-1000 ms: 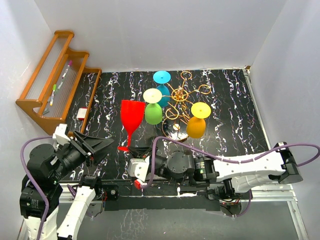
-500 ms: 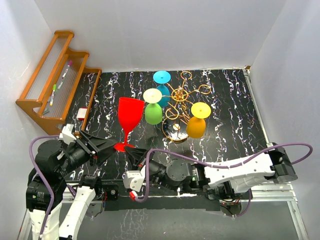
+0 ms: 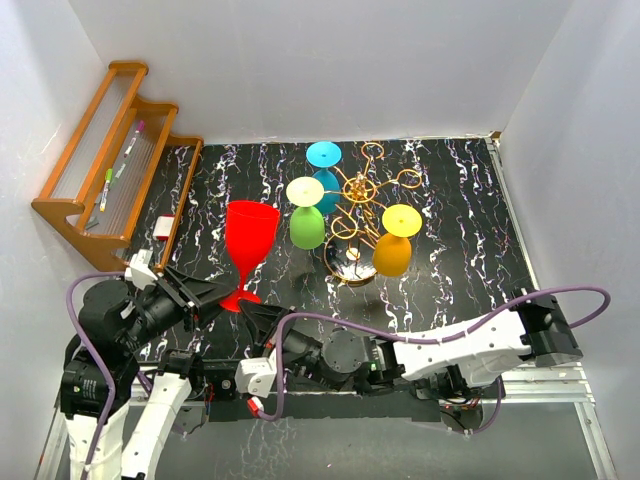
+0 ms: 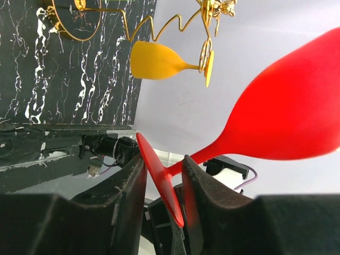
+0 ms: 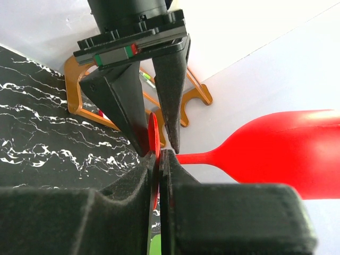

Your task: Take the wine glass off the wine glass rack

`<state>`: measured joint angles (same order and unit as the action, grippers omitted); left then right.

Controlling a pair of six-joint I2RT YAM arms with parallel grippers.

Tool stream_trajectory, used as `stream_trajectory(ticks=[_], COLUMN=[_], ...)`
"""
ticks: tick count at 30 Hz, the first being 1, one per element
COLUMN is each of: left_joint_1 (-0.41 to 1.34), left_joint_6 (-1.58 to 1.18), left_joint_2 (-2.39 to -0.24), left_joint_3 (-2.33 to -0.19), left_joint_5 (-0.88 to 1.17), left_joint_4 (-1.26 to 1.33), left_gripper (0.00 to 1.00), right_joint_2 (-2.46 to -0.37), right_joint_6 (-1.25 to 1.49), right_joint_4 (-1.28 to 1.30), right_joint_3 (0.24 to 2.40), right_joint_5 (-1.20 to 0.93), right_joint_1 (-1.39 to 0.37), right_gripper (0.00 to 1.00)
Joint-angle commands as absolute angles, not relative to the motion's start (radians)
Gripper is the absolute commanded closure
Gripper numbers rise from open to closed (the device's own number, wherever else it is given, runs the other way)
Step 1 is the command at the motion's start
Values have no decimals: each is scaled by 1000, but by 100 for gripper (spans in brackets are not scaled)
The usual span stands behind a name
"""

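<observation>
Position: the red wine glass is off the gold rack and well to its left, over the front left part of the black marbled table, bowl uppermost and leaning slightly. Both tools meet at its foot. The right gripper has its fingers pressed together on the rim of the round foot, the thin red disc pinched edge-on between the pads. The left gripper sits with its fingers spread to either side of the same foot where the stem joins it. A narrow gap shows beside the disc on one side, and contact on the stem side cannot be confirmed. On the rack, a green glass, a blue glass and a yellow glass hang upside down from the ring arms. A wooden shelf stands at the far left, well apart from the red wine glass. From above, the foot is partly covered by the two fingertip sets, but it is raised well above the table. Both wrist views cut the red bowl off at the right edge. The right wrist view's lower half is filled by its own blurred fingers. The left wrist view cuts the rack at the top edge.
</observation>
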<state>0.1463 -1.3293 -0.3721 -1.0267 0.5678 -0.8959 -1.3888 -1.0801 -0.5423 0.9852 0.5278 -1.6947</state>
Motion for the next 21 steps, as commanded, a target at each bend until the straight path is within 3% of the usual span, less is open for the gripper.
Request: stream_trajectory(ticks=[1, 5, 7, 11, 13, 21], left_joint_1=[150, 150, 150, 150, 150, 152], left_joint_6=[-1339, -1338, -1328, -1296, -1294, -1370], left_joint_2=[-357, -341, -334, -307, -267, -44], left_joint_3=[-1001, -974, -966, -966, -962, -836], left_joint_5=[622, 633, 628, 559, 494, 265], left_joint_4=[-829, -792, -789, -821, -827, -794], left_gripper=[76, 100, 100, 100, 100, 100], right_joint_2=[-1403, -1400, -1389, -1337, -1295, -1119], right_joint_6=[-1096, -1094, -1086, -1031, -973, -476], right_joint_4=[-630, -631, -632, -595, -541, -36], right_joint_3=[991, 976, 962, 934, 921, 1032], right_joint_5=[518, 531, 547, 617, 654, 828], right_joint_1=[-1704, -1708, -1711, -1725, -1733, -1743], right_gripper=[92, 90, 85, 61, 54, 52])
